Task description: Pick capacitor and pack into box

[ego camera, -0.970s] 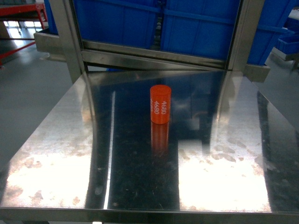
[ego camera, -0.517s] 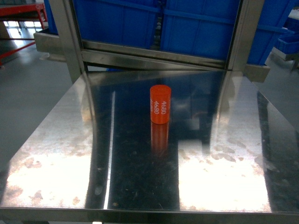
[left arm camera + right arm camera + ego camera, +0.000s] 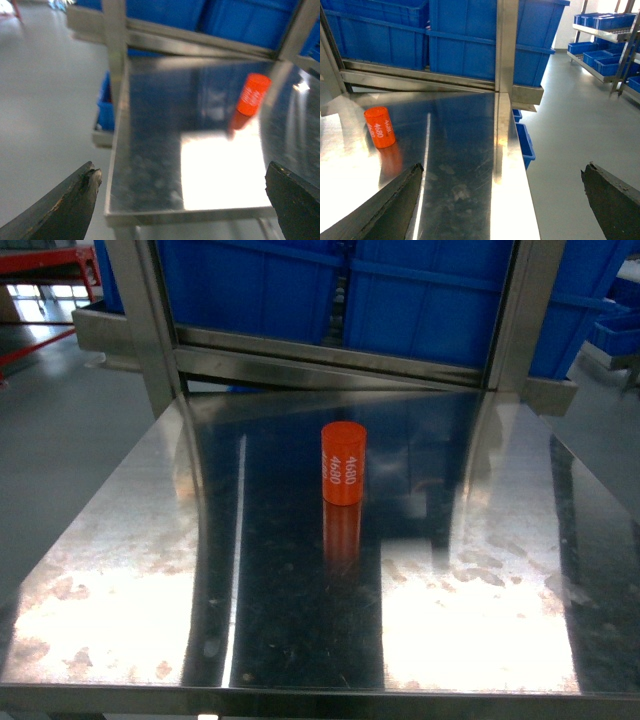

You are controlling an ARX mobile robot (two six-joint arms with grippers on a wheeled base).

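left end effector [image 3: 182,200] spread wide, right end effector [image 3: 502,200] likewise

The capacitor [image 3: 343,463] is a short, bright orange cylinder with white "4680" printed twice along its side. It stands upright on its flat end on the shiny steel desk [image 3: 140,570], near the middle and toward the desk's far edge, its reflection showing just below it.

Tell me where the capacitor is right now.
The capacitor stands upright near the middle of the steel table in the head view, toward the far edge, below the blue bins. Neither gripper touches it.
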